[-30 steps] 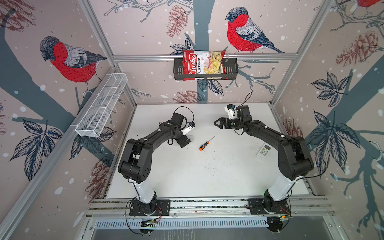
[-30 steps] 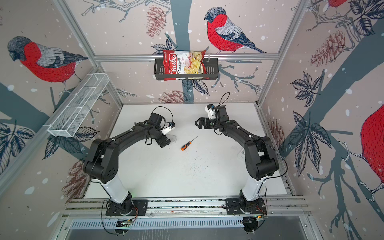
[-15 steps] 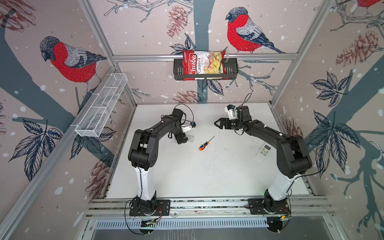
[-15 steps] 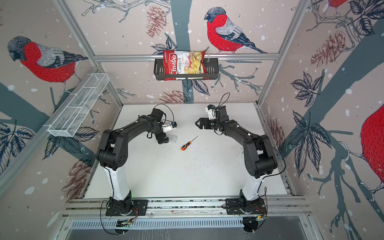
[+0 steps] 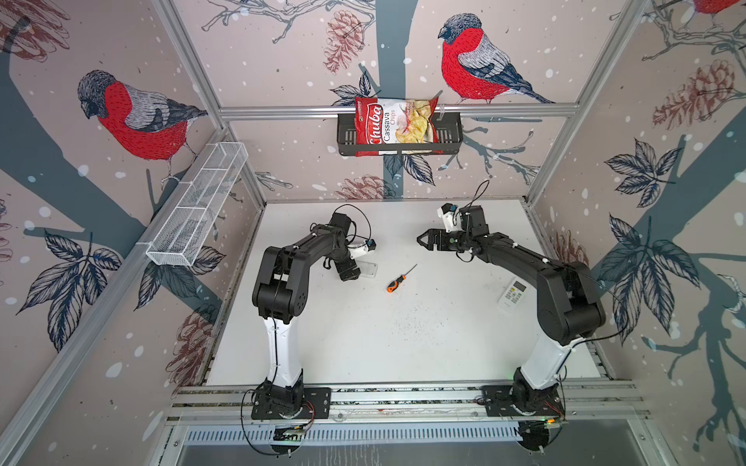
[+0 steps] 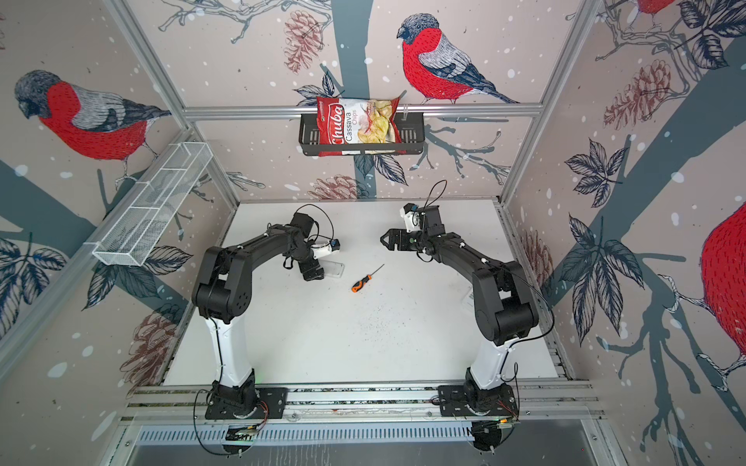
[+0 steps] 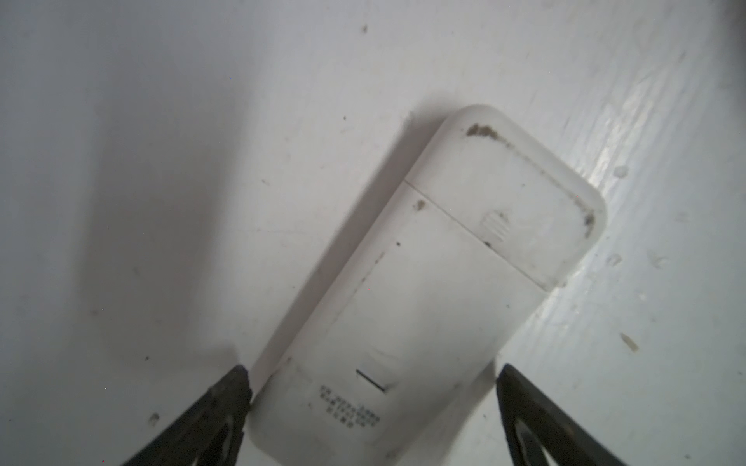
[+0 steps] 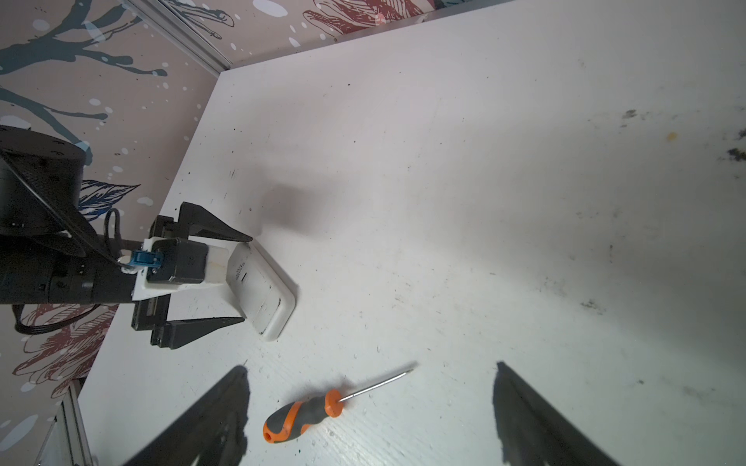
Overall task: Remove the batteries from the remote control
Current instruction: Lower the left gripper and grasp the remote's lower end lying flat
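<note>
1. Looking down in both top views, we see the white worktop (image 5: 403, 347), scuffed and speckled with dark crumbs, carrying everything below.
2. The left arm (image 5: 282, 282) has lowered its elbow and moved it farther from its base than a second ago. The right arm (image 5: 565, 298) is posed as it was.
3. On the walls hang a white wire basket (image 5: 193, 214) and a black basket (image 5: 450, 131) holding a chips bag (image 5: 393, 127), both well apart from the arms.
4. The left gripper (image 7: 372, 368) has its jaws spread wide, straddling one end of the face-down remote (image 7: 424, 290). One fingertip (image 7: 236, 387) looks to touch the remote's edge and the other stands apart, so nothing is clamped.
5. The right gripper (image 8: 371, 367) hangs above the worktop with its jaws released and empty.
6. The second remote (image 5: 512, 293) lies buttons-up by the right arm's elbow, well apart from the rest. In a top view the right arm (image 6: 504, 310) hides most of it.
7. The screwdriver (image 5: 397, 281) lies between the two grippers, near the face-down remote, in the same spot as before. Nothing lies between it and that remote.
8. We cannot see the batteries. The face-down remote lies back-up with its cover shut, and the small print on it is too blurred to read.
</note>
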Controlling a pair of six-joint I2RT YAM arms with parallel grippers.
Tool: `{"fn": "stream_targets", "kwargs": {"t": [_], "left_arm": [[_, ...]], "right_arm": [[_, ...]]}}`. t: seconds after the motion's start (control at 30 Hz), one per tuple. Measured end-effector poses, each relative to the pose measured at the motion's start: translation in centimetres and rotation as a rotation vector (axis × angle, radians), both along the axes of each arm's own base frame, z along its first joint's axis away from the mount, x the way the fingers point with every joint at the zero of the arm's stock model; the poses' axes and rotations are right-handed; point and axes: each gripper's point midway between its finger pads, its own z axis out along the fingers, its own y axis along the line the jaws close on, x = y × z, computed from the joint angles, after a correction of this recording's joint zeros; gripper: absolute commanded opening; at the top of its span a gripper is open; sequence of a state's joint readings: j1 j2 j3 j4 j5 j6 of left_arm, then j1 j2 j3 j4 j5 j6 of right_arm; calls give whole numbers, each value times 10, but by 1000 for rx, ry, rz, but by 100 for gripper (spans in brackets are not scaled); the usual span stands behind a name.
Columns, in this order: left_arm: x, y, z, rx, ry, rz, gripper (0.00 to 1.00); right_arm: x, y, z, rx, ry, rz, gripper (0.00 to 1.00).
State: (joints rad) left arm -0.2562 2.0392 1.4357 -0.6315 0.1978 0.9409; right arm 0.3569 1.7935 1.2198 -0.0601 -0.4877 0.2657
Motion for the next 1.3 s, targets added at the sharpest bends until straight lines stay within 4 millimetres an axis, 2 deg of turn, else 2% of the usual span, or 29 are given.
{"fn": "stream_targets", "kwargs": {"t": [0.33,0.57,0.67,0.77,0.83,0.93,1.13,1.2,1.3], "left_arm": [[-18,6,1,-7,6,3,76],[-34,12,0,7,-7,7,76],[-32,12,0,5,-13,7,74],[-28,11,2,1,-22,10,63],[-26,11,3,0,-26,10,60],[-25,10,1,1,-23,10,60],[-19,6,-2,-17,-14,13,70],[-16,4,-2,-21,-15,13,69],[-16,2,-3,-34,-5,19,62]], "right_arm": [[1,-2,4,3,-9,-4,93],[0,-2,9,7,-18,-4,93],[0,-2,9,7,-17,-4,93],[1,-2,9,9,-15,-6,93],[2,-4,9,10,-16,-9,93],[3,-5,9,11,-16,-12,93],[3,-6,6,9,-12,-13,93],[4,-6,7,9,-12,-15,93],[4,-7,7,9,-12,-16,93]]}}
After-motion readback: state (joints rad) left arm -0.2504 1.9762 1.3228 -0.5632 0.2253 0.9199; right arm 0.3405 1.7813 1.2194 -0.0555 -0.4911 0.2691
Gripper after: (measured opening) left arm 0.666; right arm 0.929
